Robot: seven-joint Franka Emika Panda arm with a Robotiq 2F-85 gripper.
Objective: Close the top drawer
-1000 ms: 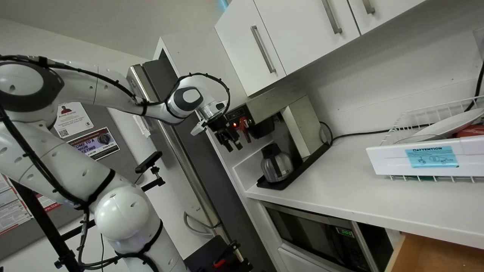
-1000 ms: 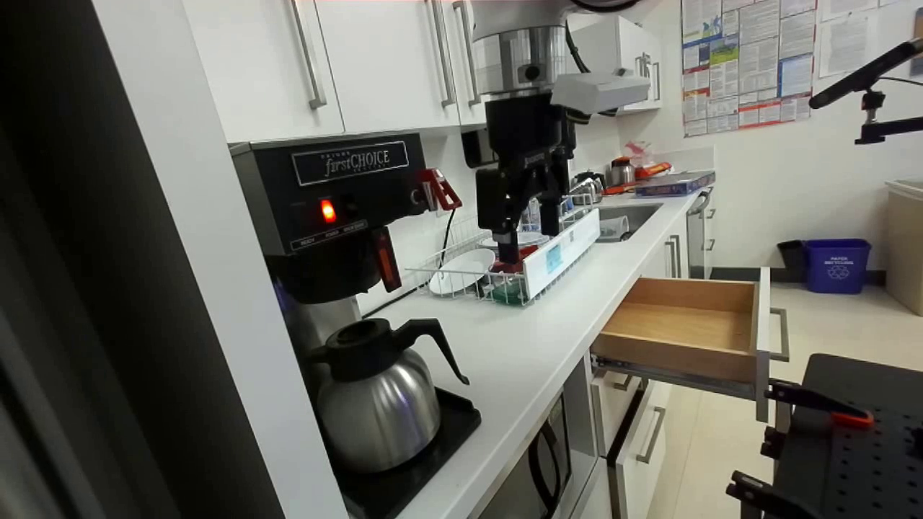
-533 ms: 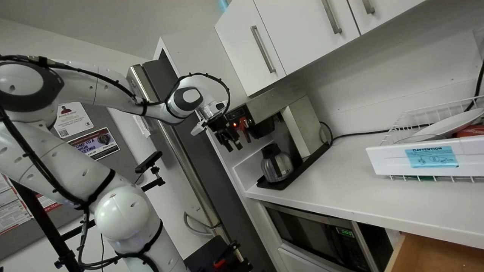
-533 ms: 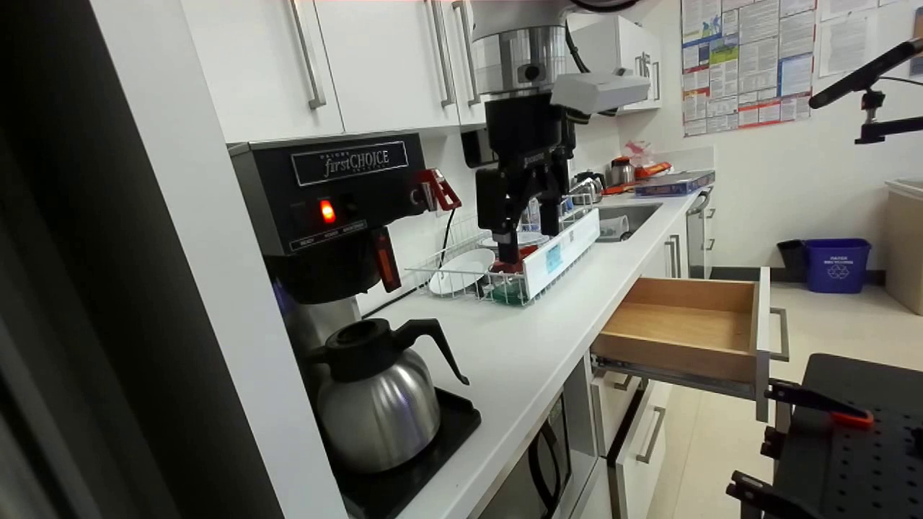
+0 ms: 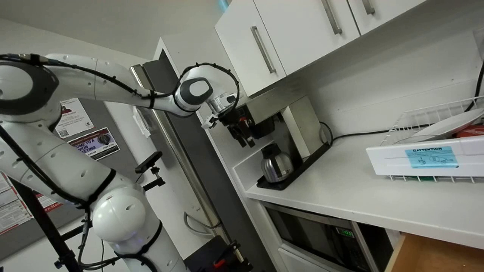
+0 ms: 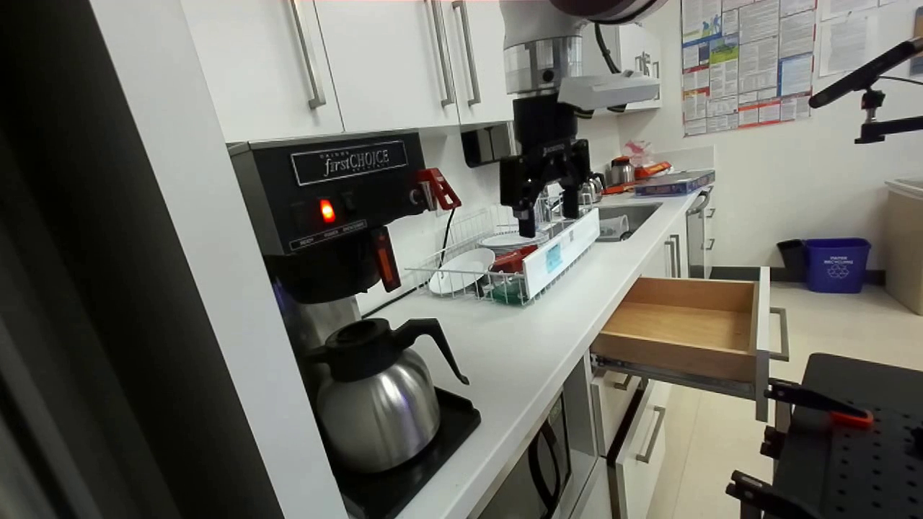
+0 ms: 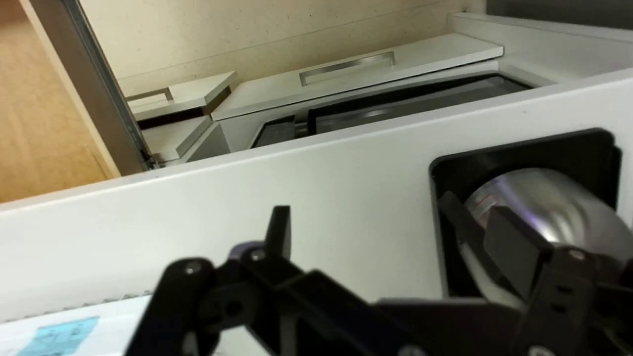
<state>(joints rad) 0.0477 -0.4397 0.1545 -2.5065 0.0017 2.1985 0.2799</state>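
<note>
A white-and-grey jointed robot arm (image 5: 121,215) holds its black two-fingered gripper (image 6: 549,216) above a long white countertop (image 6: 469,353), the fingers (image 7: 281,228) spread well apart. The light-brown wooden top drawer (image 6: 678,324), with a flat white front and a silver bar handle (image 6: 785,334), stands pulled out from under the countertop's edge, well apart from the gripper; it shows in both exterior views and, at upper left, in the wrist view. Toward one end of the countertop, a rounded stainless-steel carafe (image 6: 378,411) with a black lid and handle sits on the flat black base (image 6: 461,414) of a black-fronted coffee machine (image 6: 375,198) marked "firstCHOICE," an orange-red lamp (image 6: 328,210) glowing on its face. Farther along rests a white wire dish rack (image 6: 577,241), its long white front bearing a light-blue label (image 6: 553,258), with white plates (image 6: 461,272) and a partly hidden red object (image 6: 510,261) inside. A black-and-silver microwave (image 5: 314,234) with green digits is set beneath the countertop. A blue recycling bin (image 6: 836,265) stands beyond the drawer, and a black perforated board (image 6: 858,468) reaches into the lower right of an exterior view.
</note>
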